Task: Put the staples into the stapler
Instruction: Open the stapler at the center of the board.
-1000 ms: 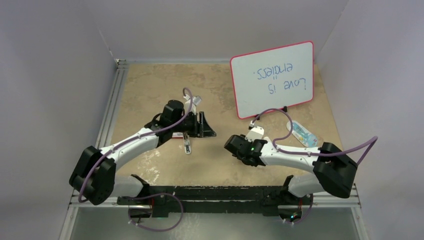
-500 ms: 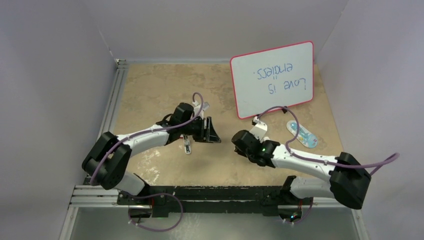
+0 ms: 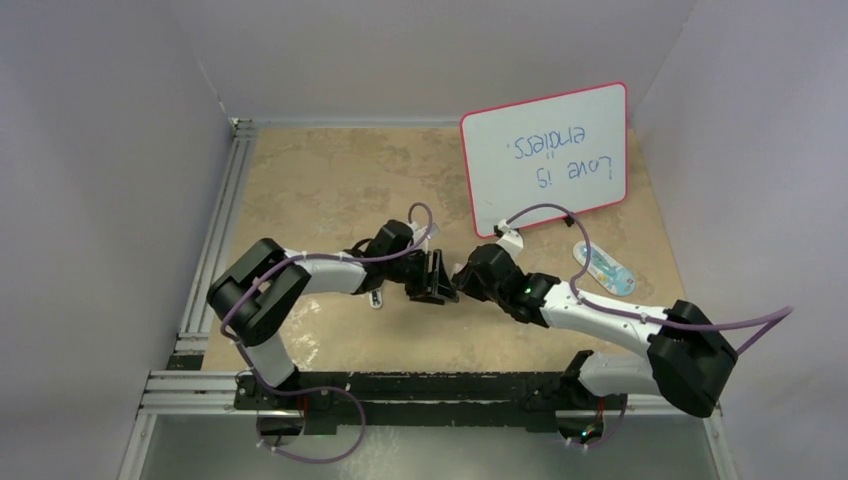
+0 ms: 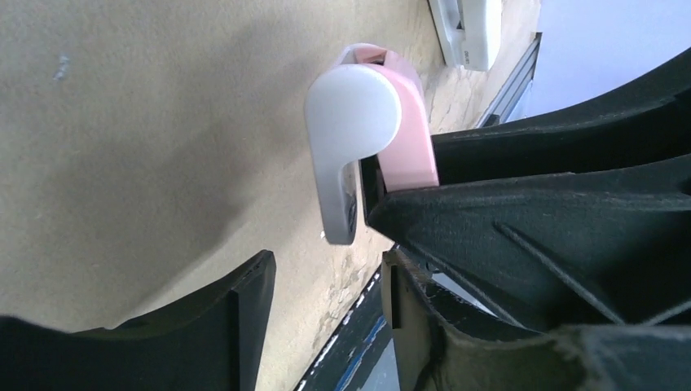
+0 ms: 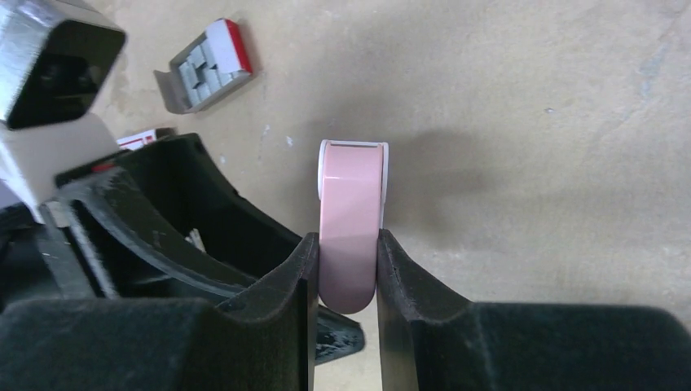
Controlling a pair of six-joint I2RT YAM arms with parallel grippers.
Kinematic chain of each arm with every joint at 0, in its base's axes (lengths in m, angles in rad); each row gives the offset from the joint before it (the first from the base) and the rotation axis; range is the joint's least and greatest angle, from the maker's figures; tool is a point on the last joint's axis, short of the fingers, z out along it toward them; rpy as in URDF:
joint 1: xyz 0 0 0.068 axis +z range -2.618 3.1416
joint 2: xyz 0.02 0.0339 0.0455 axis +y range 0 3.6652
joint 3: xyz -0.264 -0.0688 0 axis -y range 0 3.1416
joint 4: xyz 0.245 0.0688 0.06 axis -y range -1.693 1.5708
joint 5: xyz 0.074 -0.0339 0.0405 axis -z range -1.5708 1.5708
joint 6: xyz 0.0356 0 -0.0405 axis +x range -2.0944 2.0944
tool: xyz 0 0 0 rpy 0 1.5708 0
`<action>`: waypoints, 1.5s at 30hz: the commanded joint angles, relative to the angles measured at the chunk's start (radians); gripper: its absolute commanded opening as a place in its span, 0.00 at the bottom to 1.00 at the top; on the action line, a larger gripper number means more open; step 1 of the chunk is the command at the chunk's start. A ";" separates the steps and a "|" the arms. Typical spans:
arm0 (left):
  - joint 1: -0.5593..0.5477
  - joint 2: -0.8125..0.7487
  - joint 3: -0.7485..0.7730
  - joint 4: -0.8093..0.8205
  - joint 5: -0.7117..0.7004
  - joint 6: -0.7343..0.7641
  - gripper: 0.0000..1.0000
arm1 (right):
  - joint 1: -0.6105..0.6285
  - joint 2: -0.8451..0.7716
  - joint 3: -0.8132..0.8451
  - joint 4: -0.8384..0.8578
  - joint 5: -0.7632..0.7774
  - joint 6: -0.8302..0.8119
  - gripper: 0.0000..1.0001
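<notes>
Top view, left gripper (image 3: 436,280): nose to nose with the right gripper (image 3: 462,277) at mid-table (image 3: 330,180); the jaw spread cannot be told from here.
Top view, staples tray (image 3: 376,299): a pale sliver on the table, peeking out from beneath the left forearm, near both grippers.
Top view, whiteboard (image 3: 545,160): red-framed, propped at the far right, just beyond the grippers.

Left wrist, left gripper: fingers spread wide, nothing between them.
Left wrist, pink stapler (image 4: 383,114): raised above the table just past the left fingertips, its white part facing the camera, its pink body pinched in the black fingers of the right gripper.

Right wrist, right gripper: both pads pressed flat on the sides of the pink stapler, clamped tight.
Right wrist, staples (image 5: 202,69): grey strips lying in the open tray beside a red box end (image 5: 232,45), on the table beyond the left gripper and well apart from the stapler.
</notes>
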 commanded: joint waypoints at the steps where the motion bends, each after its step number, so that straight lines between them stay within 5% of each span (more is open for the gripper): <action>1: -0.015 -0.003 0.006 0.136 -0.030 -0.039 0.47 | -0.022 -0.010 -0.001 0.095 -0.076 -0.019 0.16; 13: -0.018 -0.046 -0.060 0.213 -0.166 -0.053 0.23 | -0.042 -0.015 -0.006 0.107 -0.130 -0.018 0.14; 20: -0.024 -0.070 -0.067 0.215 -0.172 -0.018 0.00 | -0.048 -0.009 -0.007 0.103 -0.140 -0.017 0.13; 45: -0.048 -0.115 -0.046 0.059 -0.204 0.311 0.00 | -0.216 -0.112 0.039 0.024 -0.272 -0.097 0.12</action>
